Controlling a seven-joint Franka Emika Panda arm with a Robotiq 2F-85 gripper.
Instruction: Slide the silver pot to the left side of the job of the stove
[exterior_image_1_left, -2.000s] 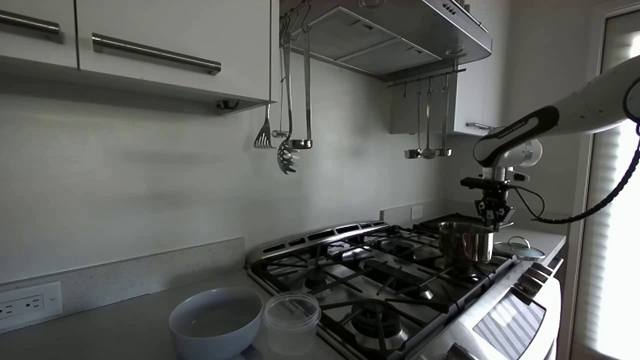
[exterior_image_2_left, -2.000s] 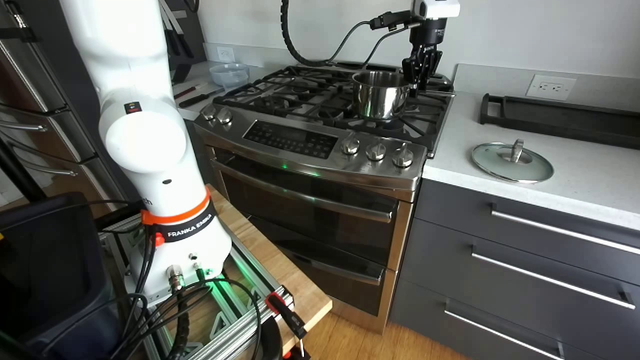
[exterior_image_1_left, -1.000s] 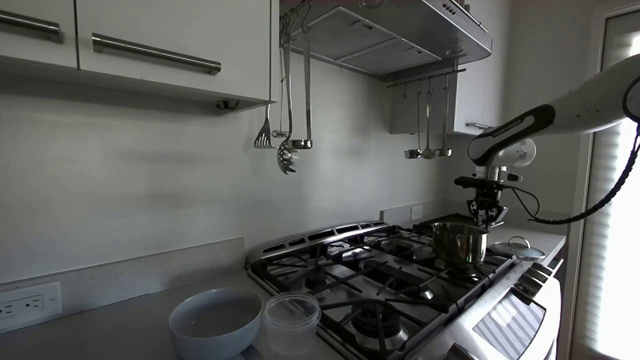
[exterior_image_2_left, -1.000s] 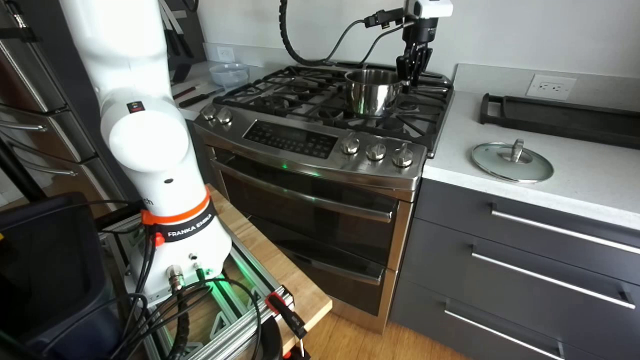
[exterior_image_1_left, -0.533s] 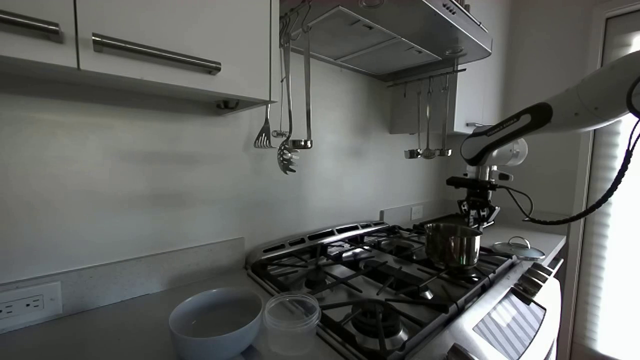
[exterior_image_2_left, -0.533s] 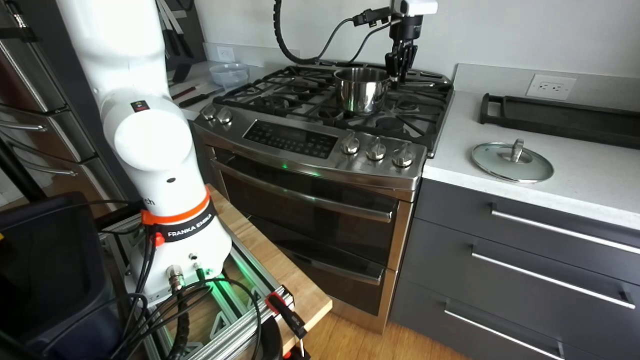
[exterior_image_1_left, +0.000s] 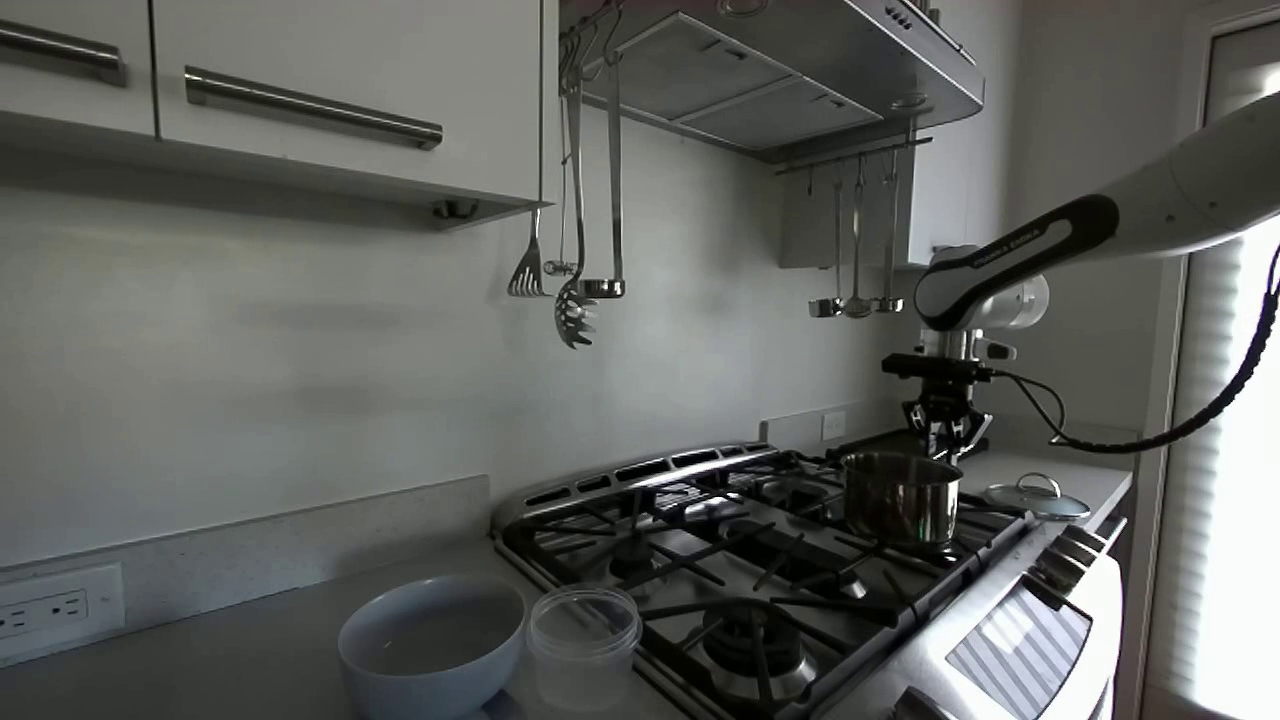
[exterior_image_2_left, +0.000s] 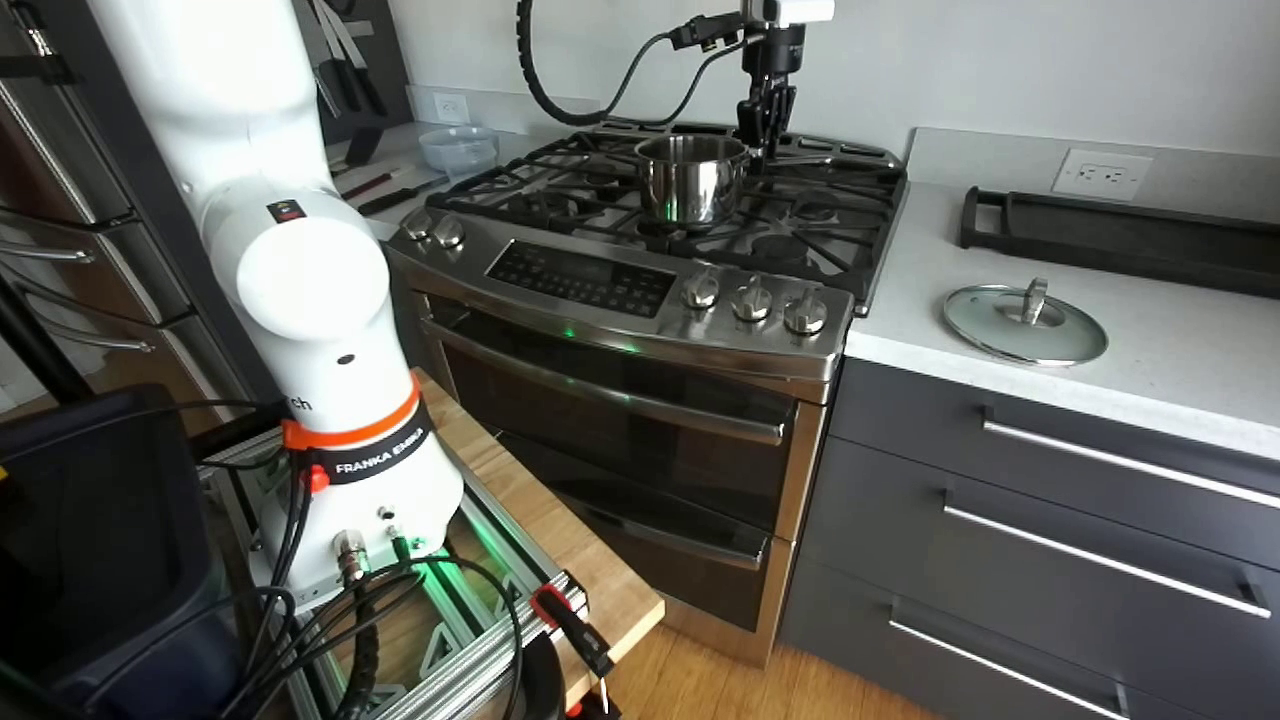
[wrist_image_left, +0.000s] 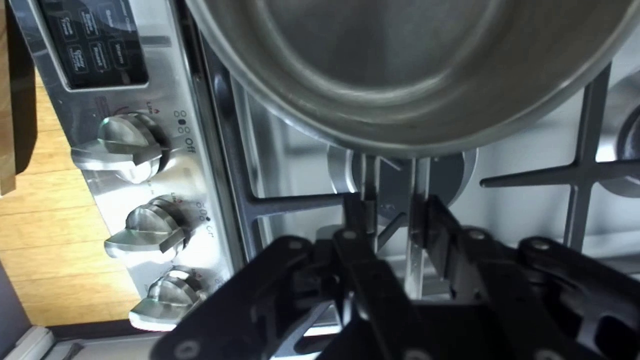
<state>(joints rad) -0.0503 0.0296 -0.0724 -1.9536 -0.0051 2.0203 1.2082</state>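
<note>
The silver pot stands upright at the front middle of the stove, left of the front right burner. It also shows in an exterior view over the grates of the stove. I cannot tell whether its base touches the grates. In the wrist view the pot fills the top, and its two-rod handle runs down between my fingers. My gripper is shut on that handle, pointing down beside the pot; it shows in both exterior views.
A glass lid and a black tray lie on the counter right of the stove. A white bowl and a clear container stand at the stove's other side. Control knobs line the front. Utensils hang above.
The arm and the silver pot have moved left together along the stove, uncovering the front right burner. The gripper stays shut on the handle. The lid, bowl and container have not moved.
</note>
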